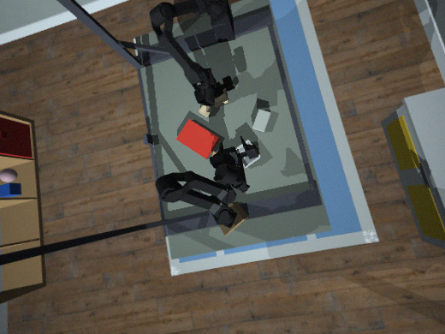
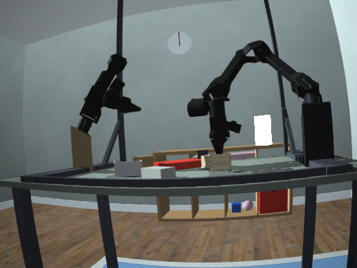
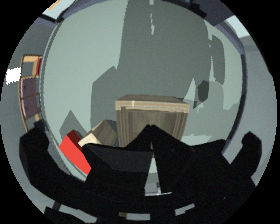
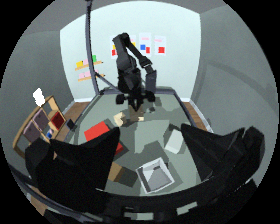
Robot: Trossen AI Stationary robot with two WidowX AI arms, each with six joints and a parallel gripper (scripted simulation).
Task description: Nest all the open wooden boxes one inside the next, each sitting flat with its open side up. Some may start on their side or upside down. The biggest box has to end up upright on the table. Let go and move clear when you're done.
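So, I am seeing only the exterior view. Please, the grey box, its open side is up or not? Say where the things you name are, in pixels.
Observer: Up. The right wrist view looks down into the grey box (image 1: 252, 160) (image 2: 128, 169) (image 4: 157, 176).
Operator: Thank you. And left end effector, both fingers are together?
Observer: Yes, the left wrist view shows the fingertips of the left end effector (image 1: 217, 97) (image 2: 219, 152) (image 3: 151, 127) (image 4: 136, 102) meeting.
Operator: Last one, right end effector is open?
Observer: Open; the right wrist view shows wide-apart fingers on the right end effector (image 1: 231, 145) (image 2: 140, 108) (image 4: 151, 127).
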